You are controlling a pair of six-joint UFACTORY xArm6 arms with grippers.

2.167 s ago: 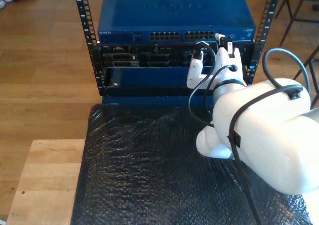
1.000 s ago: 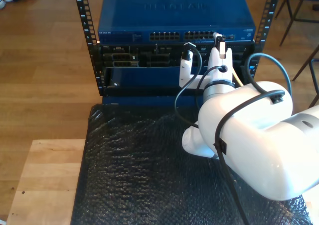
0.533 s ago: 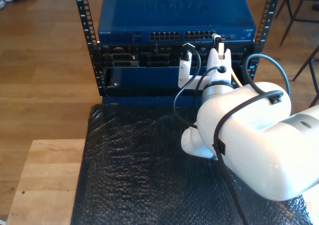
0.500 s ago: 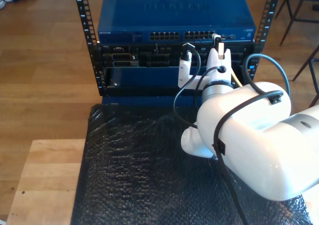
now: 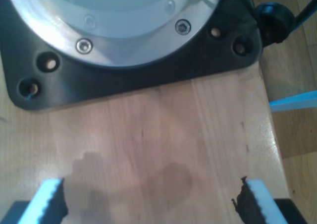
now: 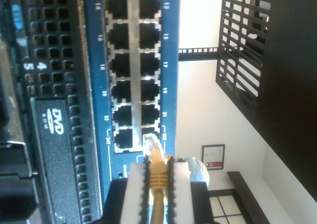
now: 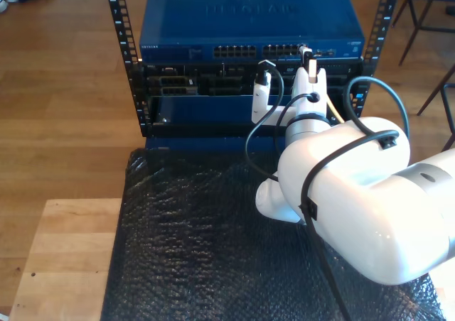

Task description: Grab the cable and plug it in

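fingers [image 6: 132, 192] pinch cable [image 6: 157, 177] at switch [image 6: 168, 75] edge.

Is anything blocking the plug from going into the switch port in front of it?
Nothing visible. My second gripper holds the yellow cable, and its clear plug sits right at an empty port on the blue switch, with no other cable there.
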